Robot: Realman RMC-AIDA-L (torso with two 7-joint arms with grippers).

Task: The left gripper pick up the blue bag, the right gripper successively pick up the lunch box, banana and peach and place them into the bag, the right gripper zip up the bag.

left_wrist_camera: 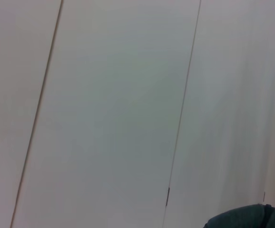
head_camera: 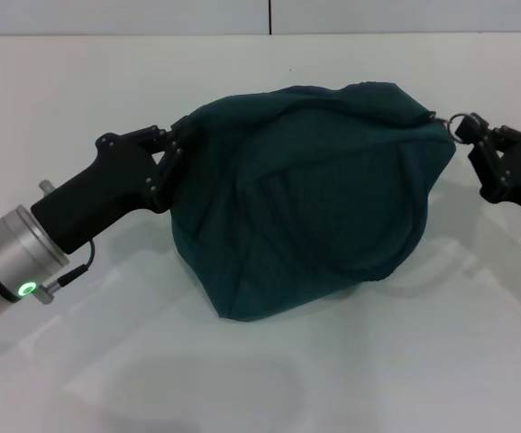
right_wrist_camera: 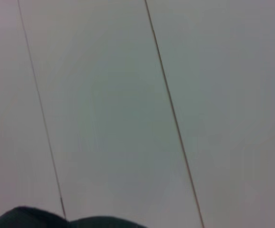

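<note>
The blue bag [head_camera: 315,198] is sitting in the middle of the white table [head_camera: 260,379], bulging and rounded, showing as a dark teal cloth mound. Its long axis is running across the head view from the robot's left to its right, with the right end riding a little higher and farther back than the left. The upper edge is arching over the top, and a curved seam is tracing a pocket-like panel on the side facing the camera. The lower edge is resting on the table and throwing a soft shadow beneath. Nothing of the lunch box, banana or peach is showing outside the bag.

At the bag's left end the left gripper [head_camera: 176,152] is pinching a fold of the fabric, its black fingers closed on the cloth, with its black body and silver wrist, lit by a green ring, reaching in from the lower left. At the bag's right end the right gripper [head_camera: 470,137] is clamping on the zipper pull ring [head_camera: 460,124], a small metal loop at the bag's upper right tip, its black body coming in from the right edge.

In the left wrist view only a corner of the bag [left_wrist_camera: 247,217] is peeking in against a pale panelled wall [left_wrist_camera: 118,114]. The right wrist view is likewise showing a dark sliver of the bag [right_wrist_camera: 56,221].
</note>
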